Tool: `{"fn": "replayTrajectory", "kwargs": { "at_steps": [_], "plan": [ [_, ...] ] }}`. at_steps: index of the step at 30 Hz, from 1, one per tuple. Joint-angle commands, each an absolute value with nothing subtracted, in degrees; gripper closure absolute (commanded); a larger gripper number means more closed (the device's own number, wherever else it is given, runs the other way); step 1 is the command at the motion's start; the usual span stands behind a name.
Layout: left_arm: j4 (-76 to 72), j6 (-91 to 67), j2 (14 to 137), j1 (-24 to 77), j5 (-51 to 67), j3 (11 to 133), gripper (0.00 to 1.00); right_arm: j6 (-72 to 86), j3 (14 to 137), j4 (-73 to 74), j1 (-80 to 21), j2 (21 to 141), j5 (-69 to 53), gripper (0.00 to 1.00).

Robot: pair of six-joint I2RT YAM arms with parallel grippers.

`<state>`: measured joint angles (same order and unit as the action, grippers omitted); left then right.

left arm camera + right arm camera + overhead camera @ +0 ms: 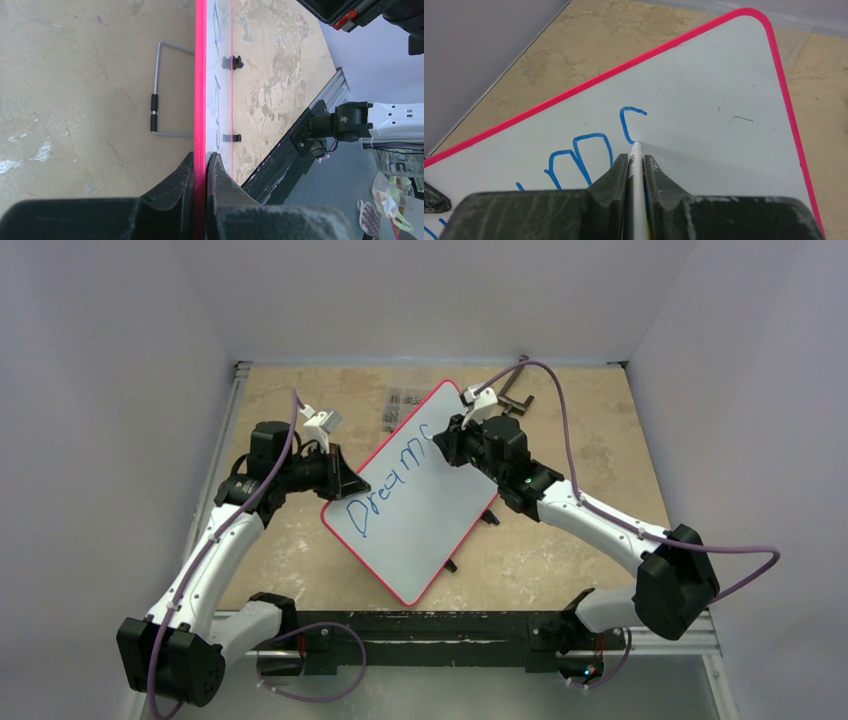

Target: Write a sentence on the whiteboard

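Note:
The whiteboard point(420, 530), white with a thin red rim, lies slanted across the middle of the table. Blue lettering point(385, 490) of the sentence runs up it and reads about "Dream". My left gripper point(342, 483) is shut on the board's left edge; in the left wrist view its jaws point(201, 156) pinch the red rim point(200, 75). My right gripper point(447, 440) is shut on a white marker point(636, 165). The marker's tip touches the board point(704, 125) at the foot of a curved blue stroke point(625, 122), just past the "m" point(579, 155).
A small clear box of parts point(402, 405) and a dark metal tool point(515, 398) lie behind the board. A wire bracket point(159, 90) sits on the table beside the board's rim. Black clips point(232, 62) stick out from its lower right edge. A black rail point(450, 630) runs along the near edge.

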<state>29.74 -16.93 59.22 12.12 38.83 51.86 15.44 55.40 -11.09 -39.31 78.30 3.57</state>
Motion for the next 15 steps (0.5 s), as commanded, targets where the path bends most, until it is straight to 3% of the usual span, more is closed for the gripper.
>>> {"fn": "replayTrajectory", "kwargs": {
  "at_steps": [1, 15],
  "plan": [
    [30.38, -7.91, 58.73, 12.39, 32.87, 51.24, 1.00, 15.99, 55.22, -8.89, -38.62, 78.05, 7.70, 1.00],
    [30.36, -7.91, 58.64, 12.39, 32.81, 51.17, 1.00, 16.17, 54.32, -7.83, -37.16, 79.08, 4.53, 1.00]
  ]
}}
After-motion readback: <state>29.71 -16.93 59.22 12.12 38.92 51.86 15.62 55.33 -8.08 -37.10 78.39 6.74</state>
